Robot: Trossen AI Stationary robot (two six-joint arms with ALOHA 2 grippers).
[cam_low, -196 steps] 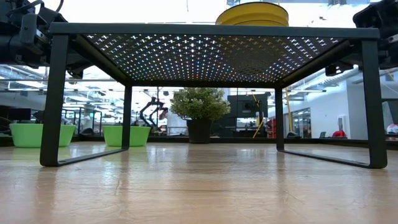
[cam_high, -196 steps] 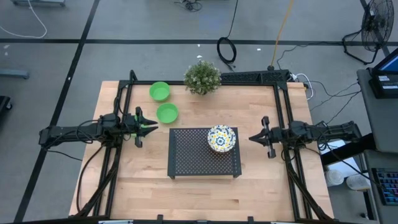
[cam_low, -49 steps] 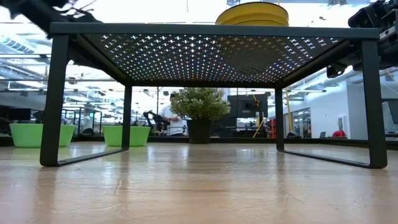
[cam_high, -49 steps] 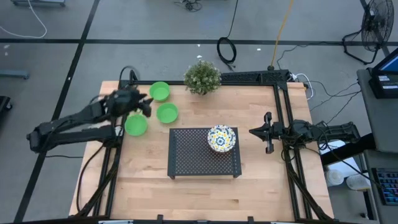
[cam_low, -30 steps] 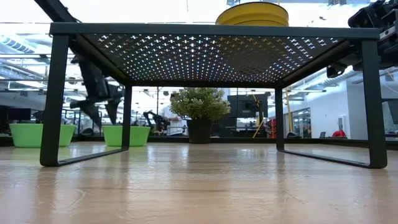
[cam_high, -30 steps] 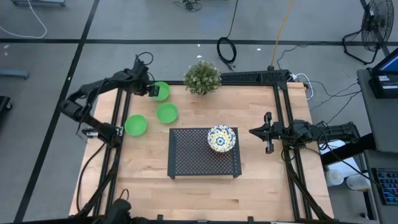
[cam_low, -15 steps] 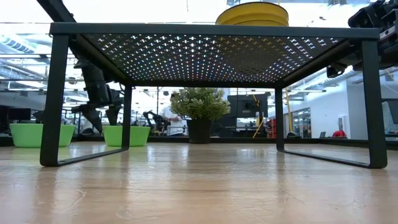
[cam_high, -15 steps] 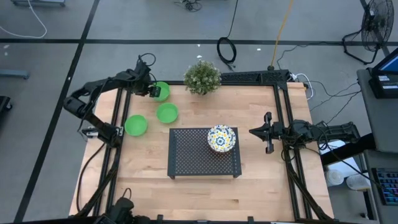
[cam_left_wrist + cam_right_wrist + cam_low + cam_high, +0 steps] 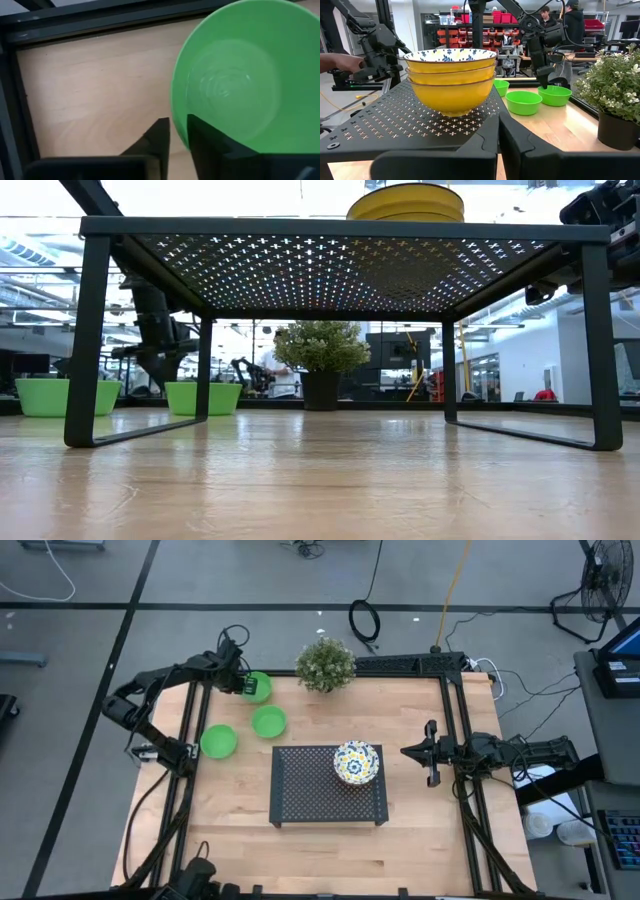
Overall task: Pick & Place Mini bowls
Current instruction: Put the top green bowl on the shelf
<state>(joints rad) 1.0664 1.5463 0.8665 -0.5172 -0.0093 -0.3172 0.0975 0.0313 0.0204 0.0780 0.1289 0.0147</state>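
From above, the left gripper (image 9: 243, 686) pinches the rim of a green bowl (image 9: 258, 687) near the bench's (image 9: 420, 840) far left corner, two more green bowls (image 9: 268, 721) beside it. Patterned bowls (image 9: 356, 762) sit stacked on the black rack (image 9: 300, 790). The right gripper (image 9: 408, 753), fingers together, waits at the right edge. In the left wrist view, the fingers (image 9: 159, 137) straddle the rim.

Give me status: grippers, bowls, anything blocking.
Left gripper straddling the far green bowl's rim, one finger inside. Right gripper shut, parked beside the rack. Patterned bowls stacked on rack; two more green bowls on table. Nothing blocking.
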